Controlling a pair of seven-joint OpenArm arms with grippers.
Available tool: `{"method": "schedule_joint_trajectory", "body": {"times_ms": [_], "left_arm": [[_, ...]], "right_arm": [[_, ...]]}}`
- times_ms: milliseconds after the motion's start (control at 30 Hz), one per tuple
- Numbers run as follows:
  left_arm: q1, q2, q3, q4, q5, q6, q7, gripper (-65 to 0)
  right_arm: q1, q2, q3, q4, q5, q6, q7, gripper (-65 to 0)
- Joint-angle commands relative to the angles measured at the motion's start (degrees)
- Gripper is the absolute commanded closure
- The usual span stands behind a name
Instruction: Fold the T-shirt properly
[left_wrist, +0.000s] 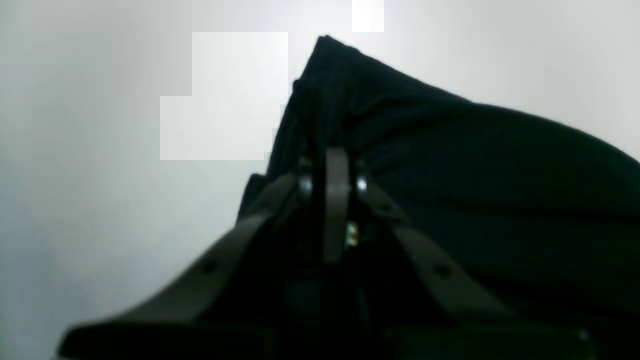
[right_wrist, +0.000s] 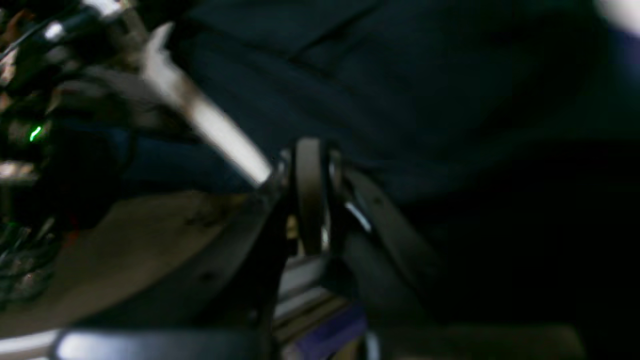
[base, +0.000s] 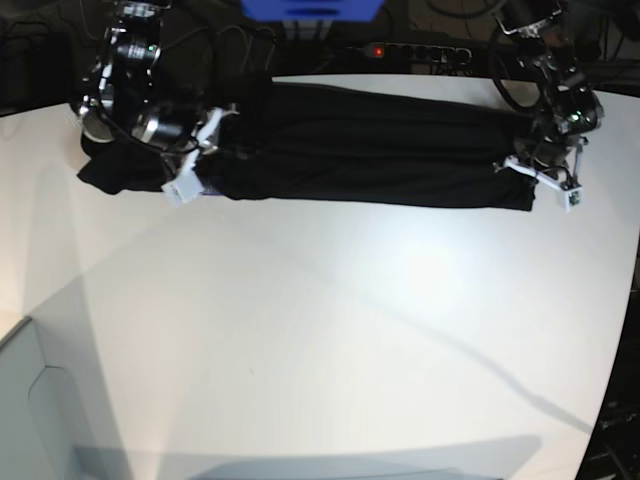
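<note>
- Here, at the far left of your base view, the right gripper (base: 205, 150) was raised and moving over the left end of the T-shirt (base: 370, 150), with a dark bunch of cloth spilling past it toward the table's edge.
- In the right wrist view, that gripper (right_wrist: 311, 165) had its jaws drawn together on a ridge of black fabric, though the picture was blurred and dim.
- Across the middle, you had the T-shirt stretched as a long, narrow black band along the far side of the white table (base: 320, 340), lying flat between the two arms.
- At the right end, the left gripper (base: 540, 172) met the band's tip.
- The left wrist view showed you its jaws (left_wrist: 334, 170) pinched together on a raised peak of black cloth (left_wrist: 450, 165), the white tabletop (left_wrist: 75, 175) behind it.
</note>
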Motion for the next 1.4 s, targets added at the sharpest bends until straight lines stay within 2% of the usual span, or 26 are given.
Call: {"method": "schedule_joint_trajectory", "body": {"times_ms": [0,133,233,333,467,900,1133,1267,1367], "left_arm": [[-0.4,-0.82,-0.24,0.84,0.03,-0.1,-0.63,-0.1],[-0.4,-0.9,-0.24,0.84,0.03,-0.1,-0.72,-0.1],[-0.4,-0.99,-0.24,0.84,0.03,-0.1,-0.8,-0.1],[-0.4,-0.99,-0.24,0.84,0.03,-0.1,-0.8,-0.1],[-0.49,-0.99,-0.24,0.84,0.03,-0.1,-0.8,-0.1],[-0.4,-0.99,-0.24,0.84,0.12,-0.1,-0.63,-0.1],[-0.31,-1.17,-0.42,0.84,0.12,-0.1,-0.54,-0.1],[-0.22,-1.17,-0.59,0.84,0.12,-0.1,-0.54,-0.1],[-0.14,-1.17,-0.59,0.84,0.12,-0.1,-0.54,-0.1]], "right_arm": [[0.59,1.36,3.17,2.3,1.61,-0.27,0.89,0.0],[0.85,3.65,13.81,3.88,1.52,-0.45,0.89,0.0],[1.46,4.53,16.88,3.35,1.43,-0.53,0.89,0.0],[1.2,3.91,16.53,3.26,-2.35,-0.53,0.89,0.0],[1.11,0.92,13.01,3.35,-7.71,-0.53,0.89,0.0],[0.15,-2.68,4.57,3.44,-8.24,-0.53,0.89,0.0],[0.41,-2.24,4.57,3.44,-8.24,-0.53,1.06,0.0],[0.94,0.31,7.92,3.35,-8.24,-0.62,4.75,0.0],[0.67,2.07,7.83,3.09,-8.32,-0.8,6.51,0.0]]}}
